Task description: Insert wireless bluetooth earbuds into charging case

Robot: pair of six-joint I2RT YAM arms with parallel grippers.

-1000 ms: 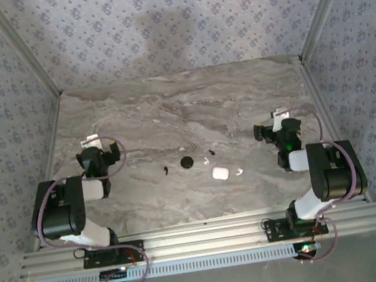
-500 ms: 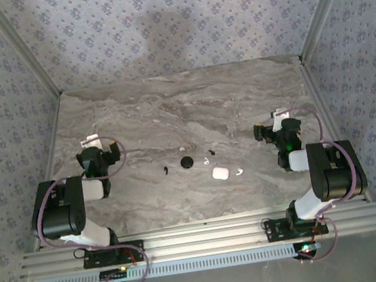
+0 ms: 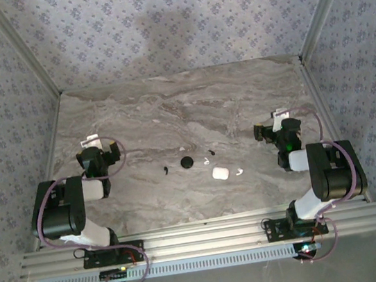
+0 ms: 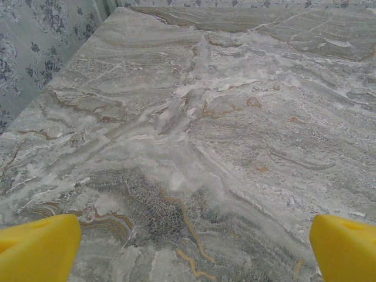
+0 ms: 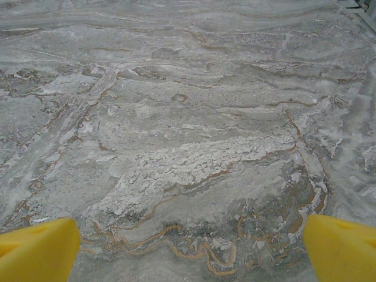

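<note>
Marble table (image 3: 135, 113): white case (image 3: 220, 173), black case (image 3: 187, 162), loose earbuds (image 3: 239, 171) near together; both jaws spread.

The grey-veined marble surface (image 3: 238, 99) carries a small cluster near its front middle. A small black round object (image 3: 187, 162) lies with a tiny black curved bud (image 3: 167, 170) to its left. A white rounded case (image 3: 220, 173) lies nearer, a glossy white bud (image 3: 239, 171) just beside it, and another white bud (image 3: 207, 159) between the case and the round object.

Black-white arms (image 3: 62, 215), yellow fingertips (image 4: 35, 247), mauve cables (image 3: 122, 149).
</note>
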